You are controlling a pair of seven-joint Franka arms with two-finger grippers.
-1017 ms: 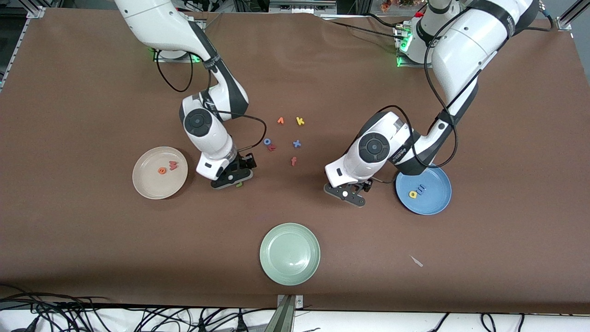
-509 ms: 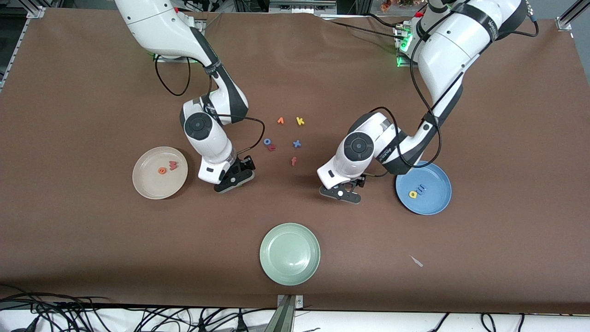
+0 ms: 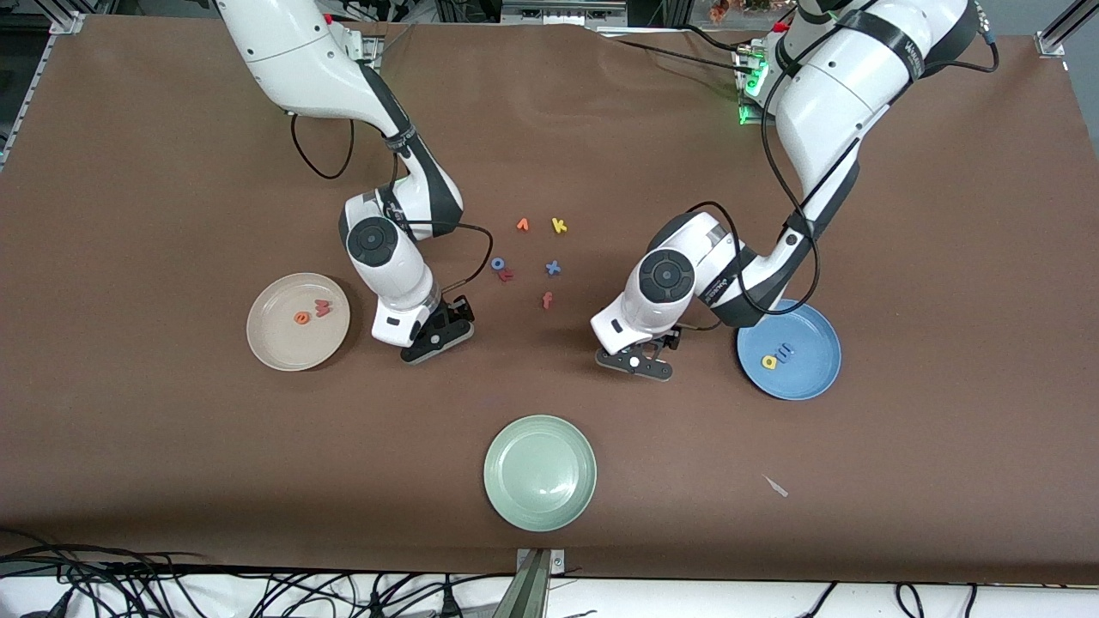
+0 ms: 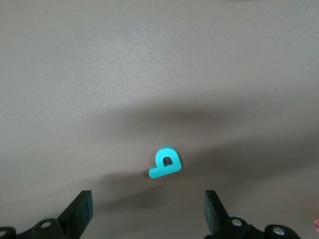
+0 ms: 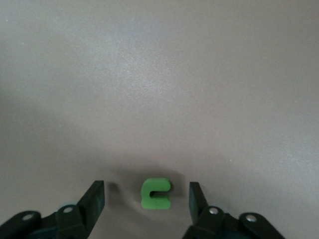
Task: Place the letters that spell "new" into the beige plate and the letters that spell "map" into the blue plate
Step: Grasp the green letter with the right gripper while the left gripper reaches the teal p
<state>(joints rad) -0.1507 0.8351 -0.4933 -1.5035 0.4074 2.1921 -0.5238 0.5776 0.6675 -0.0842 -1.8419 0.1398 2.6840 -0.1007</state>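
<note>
The green n [image 5: 155,193] lies flat on the brown table between the fingers of my right gripper [image 5: 147,191], which is open and clear of the letter on both sides. My left gripper [image 4: 148,199] is open low over the table, with the teal p [image 4: 165,163] lying just ahead of its fingertips. From the front, the right gripper [image 3: 436,337] and left gripper [image 3: 635,362] hide both letters. The beige plate [image 3: 283,348] holds the orange e [image 3: 301,318] and red w [image 3: 322,307]. The blue plate [image 3: 807,378] holds the yellow a [image 3: 770,361] and blue m [image 3: 784,351].
A pale green plate [image 3: 540,472] sits nearer the front camera, mid-table. Loose letters lie between the arms: yellow k [image 3: 559,226], an orange letter [image 3: 522,225], blue o [image 3: 498,264], red r [image 3: 506,275], blue x [image 3: 553,268], orange-red f [image 3: 547,299]. A small scrap [image 3: 776,486] lies near the front.
The right gripper has come down over the green n, which now hides under it in the front view. The left gripper has shifted a little toward the right arm's end.
</note>
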